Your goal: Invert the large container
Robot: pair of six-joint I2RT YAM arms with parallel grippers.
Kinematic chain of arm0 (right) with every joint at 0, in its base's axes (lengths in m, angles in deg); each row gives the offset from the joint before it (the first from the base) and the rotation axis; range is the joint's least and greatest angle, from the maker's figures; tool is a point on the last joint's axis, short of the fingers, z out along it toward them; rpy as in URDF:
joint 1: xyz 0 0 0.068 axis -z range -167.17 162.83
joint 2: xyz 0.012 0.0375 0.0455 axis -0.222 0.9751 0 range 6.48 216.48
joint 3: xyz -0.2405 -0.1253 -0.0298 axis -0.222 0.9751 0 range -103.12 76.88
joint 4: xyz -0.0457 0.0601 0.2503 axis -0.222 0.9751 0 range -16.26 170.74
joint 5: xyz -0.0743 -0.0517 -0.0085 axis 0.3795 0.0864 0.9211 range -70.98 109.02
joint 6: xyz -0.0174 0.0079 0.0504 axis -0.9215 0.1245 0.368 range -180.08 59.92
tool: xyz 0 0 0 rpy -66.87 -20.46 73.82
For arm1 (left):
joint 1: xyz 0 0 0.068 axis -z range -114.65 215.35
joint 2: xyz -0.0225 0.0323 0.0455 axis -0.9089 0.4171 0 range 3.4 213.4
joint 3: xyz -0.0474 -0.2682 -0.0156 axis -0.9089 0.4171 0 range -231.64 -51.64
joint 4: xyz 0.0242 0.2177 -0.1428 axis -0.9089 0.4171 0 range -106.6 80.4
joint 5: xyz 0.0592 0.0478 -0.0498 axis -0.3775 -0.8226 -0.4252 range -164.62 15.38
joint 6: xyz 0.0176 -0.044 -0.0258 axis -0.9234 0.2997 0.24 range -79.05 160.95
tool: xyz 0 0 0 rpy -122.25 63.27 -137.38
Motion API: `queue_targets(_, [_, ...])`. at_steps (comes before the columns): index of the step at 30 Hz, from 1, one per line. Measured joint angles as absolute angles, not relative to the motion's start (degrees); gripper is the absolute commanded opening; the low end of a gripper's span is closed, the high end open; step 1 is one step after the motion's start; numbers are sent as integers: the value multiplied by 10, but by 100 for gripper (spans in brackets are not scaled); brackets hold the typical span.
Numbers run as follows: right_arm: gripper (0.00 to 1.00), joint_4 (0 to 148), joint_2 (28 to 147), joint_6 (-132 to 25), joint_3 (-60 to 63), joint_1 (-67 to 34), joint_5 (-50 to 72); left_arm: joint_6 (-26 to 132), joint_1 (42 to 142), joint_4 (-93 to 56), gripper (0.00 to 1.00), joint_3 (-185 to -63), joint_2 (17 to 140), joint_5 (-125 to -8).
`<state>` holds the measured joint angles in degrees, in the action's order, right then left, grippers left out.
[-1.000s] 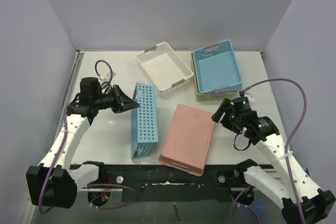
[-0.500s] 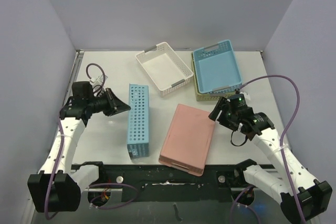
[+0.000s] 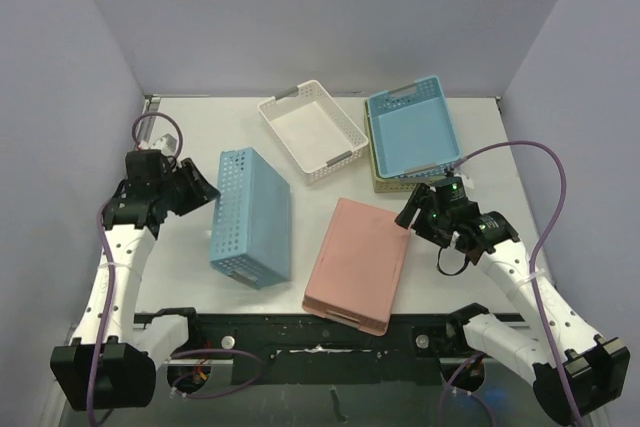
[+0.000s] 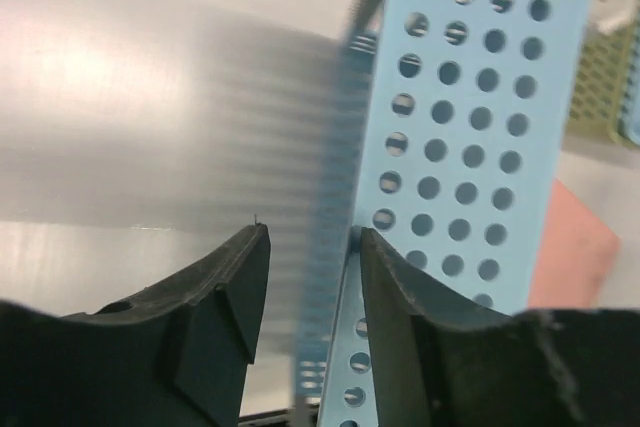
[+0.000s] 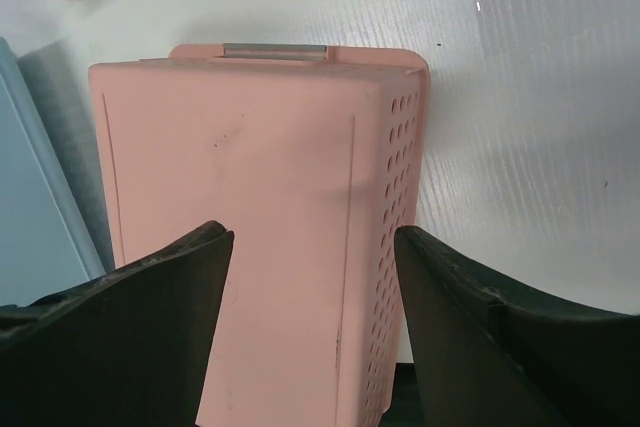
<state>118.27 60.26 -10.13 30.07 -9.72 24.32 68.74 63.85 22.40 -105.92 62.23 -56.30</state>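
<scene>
The large container (image 3: 252,217), a light blue basket with round holes, is tilted on its long side at the left-middle of the table. In the left wrist view its perforated wall (image 4: 470,137) fills the right half. Its rim looks blurred and runs down between the fingers, close to the right one. My left gripper (image 3: 197,187) (image 4: 313,232) is open just left of the container's upper left edge. My right gripper (image 3: 408,212) (image 5: 315,232) is open and hangs over the right edge of a pink container.
The pink container (image 3: 358,262) (image 5: 240,217) lies bottom up at the centre front. A white basket (image 3: 312,130) sits at the back. To its right a blue tray (image 3: 412,132) sits nested in a green one (image 3: 385,183). Walls close in both sides.
The blue container is tipping over leftward from standing on its long side towards lying bottom up. My left gripper has opened and drawn back left. The right arm has barely shifted.
</scene>
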Motion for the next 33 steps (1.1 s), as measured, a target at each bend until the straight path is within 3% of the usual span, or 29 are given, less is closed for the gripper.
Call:
queue_targets(3, [67,1182,604,-101,301,-97,243,676,636,258,52,-1067,636,-650])
queue_targets(8, [67,1176,604,-101,304,-97,241,672,636,333,72,-1068,672,-758])
queue_targets(17, [68,1172,602,-101,317,-97,240,663,648,377,74,-1170,671,-855])
queue_targets(27, [83,1184,527,-87,434,-98,194,739,893,323,75,-1189,669,-841])
queue_targets(33, [84,1058,504,-21,526,-166,112,779,952,293,75,-1185,707,-829])
